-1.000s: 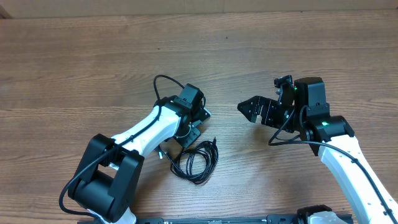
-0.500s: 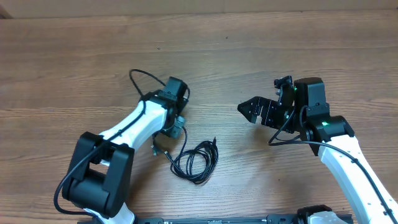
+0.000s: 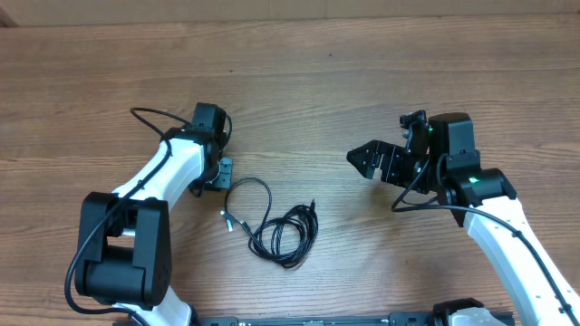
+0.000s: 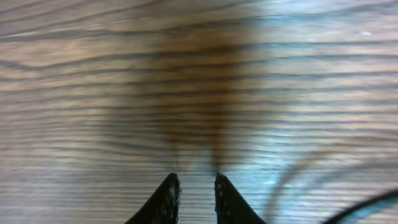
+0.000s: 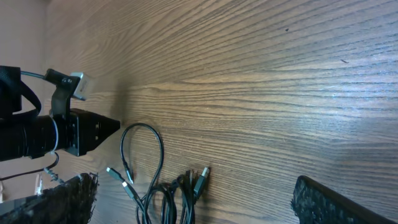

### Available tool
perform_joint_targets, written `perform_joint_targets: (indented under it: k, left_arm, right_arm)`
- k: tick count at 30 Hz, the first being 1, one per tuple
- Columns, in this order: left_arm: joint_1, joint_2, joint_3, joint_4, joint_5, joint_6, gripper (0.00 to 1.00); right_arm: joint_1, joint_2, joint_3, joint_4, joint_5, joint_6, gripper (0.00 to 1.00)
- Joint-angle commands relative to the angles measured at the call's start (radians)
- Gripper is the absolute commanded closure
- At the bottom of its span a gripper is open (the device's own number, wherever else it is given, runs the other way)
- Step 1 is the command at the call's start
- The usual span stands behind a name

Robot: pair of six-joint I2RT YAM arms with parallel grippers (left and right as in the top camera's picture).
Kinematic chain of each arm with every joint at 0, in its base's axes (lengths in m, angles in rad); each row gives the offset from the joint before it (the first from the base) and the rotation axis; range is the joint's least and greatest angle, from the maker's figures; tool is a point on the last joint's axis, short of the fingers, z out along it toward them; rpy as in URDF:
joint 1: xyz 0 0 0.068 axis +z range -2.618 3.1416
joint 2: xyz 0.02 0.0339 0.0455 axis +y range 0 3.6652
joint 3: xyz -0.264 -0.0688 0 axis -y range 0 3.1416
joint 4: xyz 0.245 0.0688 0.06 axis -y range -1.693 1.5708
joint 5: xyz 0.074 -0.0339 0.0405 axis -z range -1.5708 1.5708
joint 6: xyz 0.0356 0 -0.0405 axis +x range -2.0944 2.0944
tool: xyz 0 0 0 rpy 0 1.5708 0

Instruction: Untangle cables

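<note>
The cables (image 3: pixel 285 234) lie as a small bunch of thin black loops at the middle front of the table. One strand (image 3: pixel 256 186) arcs out to the upper left, and two small plugs (image 3: pixel 228 220) lie beside it. My left gripper (image 3: pixel 220 172) sits just left of that arc, low over the wood. In the left wrist view its fingertips (image 4: pixel 194 182) stand a narrow gap apart with only wood between them. My right gripper (image 3: pixel 385 143) hovers to the right of the bunch, wide open and empty. The right wrist view shows the cables (image 5: pixel 163 193) and the left gripper (image 5: pixel 93 130).
The wooden table (image 3: pixel 381 63) runs bare at the back and on both sides. The left arm's own thick black wire (image 3: pixel 154 116) loops behind its wrist. The right arm's base stands at the front right.
My left arm has swung left, away from the bunch, and one strand now lies drawn out in an arc toward it. The right arm has not moved.
</note>
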Motion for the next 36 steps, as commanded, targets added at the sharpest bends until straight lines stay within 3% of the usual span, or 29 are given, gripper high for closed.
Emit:
perform_joint_targets:
  k: [1, 4, 6, 8, 11, 16, 23, 24, 33, 36]
  left_arm:
    - [-0.001, 0.010, 0.016, -0.016, 0.147, 0.129, 0.82]
    - [-0.002, -0.011, 0.068, -0.069, 0.282, 0.240, 0.88]
    - [-0.002, -0.041, 0.105, -0.132, 0.345, 0.299, 0.86]
    - [-0.005, -0.082, 0.127, -0.188, 0.380, 0.368, 0.78]
    - [-0.021, -0.163, 0.130, -0.233, 0.383, 0.435, 0.56]
    - [-0.080, -0.284, 0.129, -0.289, 0.388, 0.480, 0.26]
    - [-0.247, -0.295, 0.120, -0.307, 0.365, 0.499, 0.07]
    - [-0.273, -0.291, 0.116, -0.297, 0.352, 0.497, 0.00]
    - [-0.423, -0.227, 0.000, -0.130, 0.090, 0.475, 0.01]
    - [-0.431, -0.180, -0.016, -0.115, 0.088, 0.503, 0.00]
  right_arm:
    - [-0.001, -0.002, 0.012, 0.005, 0.017, 0.000, 0.00]
    - [-0.001, -0.002, 0.012, 0.006, 0.018, 0.000, 0.00]
    - [-0.001, -0.002, 0.012, 0.005, 0.025, 0.004, 0.00]
    - [-0.005, -0.002, 0.012, 0.004, 0.033, 0.018, 0.00]
    - [-0.025, -0.002, 0.012, 0.006, 0.082, 0.090, 0.00]
    - [-0.097, -0.002, 0.013, 0.021, 0.092, 0.114, 0.00]
    - [-0.227, -0.002, 0.013, 0.020, 0.017, 0.108, 0.00]
    - [-0.241, -0.002, 0.013, 0.020, 0.006, 0.103, 0.00]
    - [-0.258, -0.002, 0.013, 0.002, -0.014, 0.062, 0.00]
    - [-0.258, -0.002, 0.013, -0.002, -0.013, 0.051, 0.00]
